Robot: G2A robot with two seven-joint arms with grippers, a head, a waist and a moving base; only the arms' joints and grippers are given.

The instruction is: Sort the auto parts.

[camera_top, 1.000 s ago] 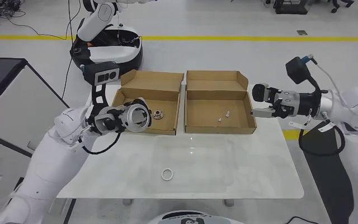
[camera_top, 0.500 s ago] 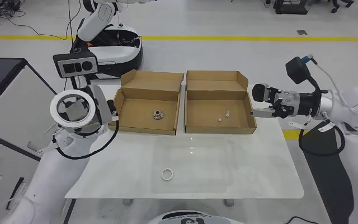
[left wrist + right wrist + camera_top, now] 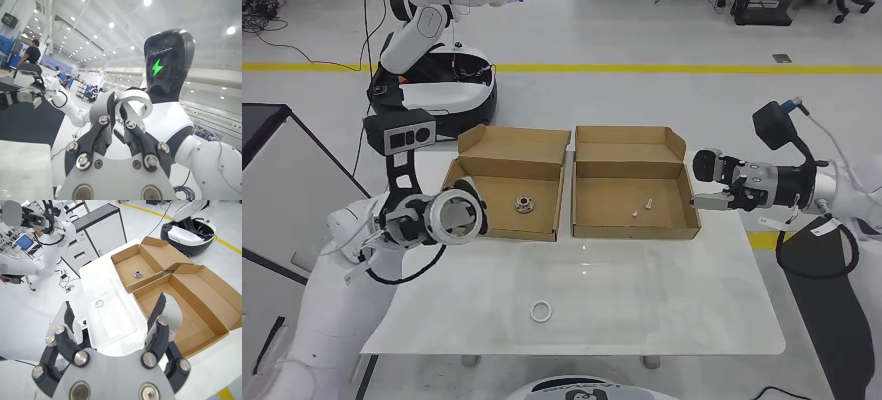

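The sorting looks roughly midway. A small flanged metal hub (image 3: 525, 205) already lies on the floor of the left open brown cardboard box (image 3: 497, 190). Two tiny pale pieces (image 3: 642, 208), too small to identify, lie in the right open brown cardboard box (image 3: 672, 195). One small silvery ring (image 3: 540, 311) waits in the shallow clear plastic tray (image 3: 602, 290) on the white table (image 3: 722, 300), nearer the robot than the boxes. The left gripper (image 3: 117, 108) is clamped on a wide silver metal ring (image 3: 141, 96), pinching its wall between the pads, and holds it in the air, overlapping the left box's front-left part as seen from above. By my reading, what remains is placing this ring and then fetching the small one from the tray. The right gripper (image 3: 114, 309) hangs just beside the right box's outer wall, jaws spread and nothing in them. The held ring is smooth, thick-walled machined metal with what looks like a small hole in its side. The hub is bright turned metal with a raised collar. The boxes are plain card with flaps standing at the back. The tray is glossy, see-through and round-cornered, and the finger pads are ribbed black rubber.
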